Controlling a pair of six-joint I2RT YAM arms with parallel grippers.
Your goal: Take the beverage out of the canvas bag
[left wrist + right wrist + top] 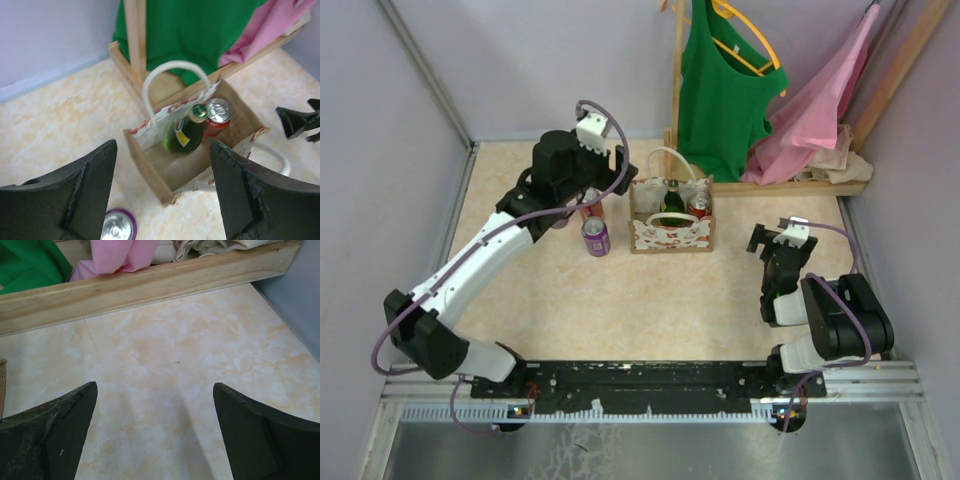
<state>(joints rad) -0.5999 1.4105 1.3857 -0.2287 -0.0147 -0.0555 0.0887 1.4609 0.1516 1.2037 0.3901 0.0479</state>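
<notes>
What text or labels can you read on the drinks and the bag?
No text can be read in any view.
On the green bottle: a yellow label, too blurred.
On the red can: markings too blurred.
On the purple can: too small.
On the canvas bag: floral pattern, no lettering visible.

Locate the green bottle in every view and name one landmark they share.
Top external: the green bottle stands in the canvas bag, just above centre.
Left wrist: centre, beside the red can.
Right wrist: not in it.
Shared landmark: the green shirt, at the top of all three.
</notes>
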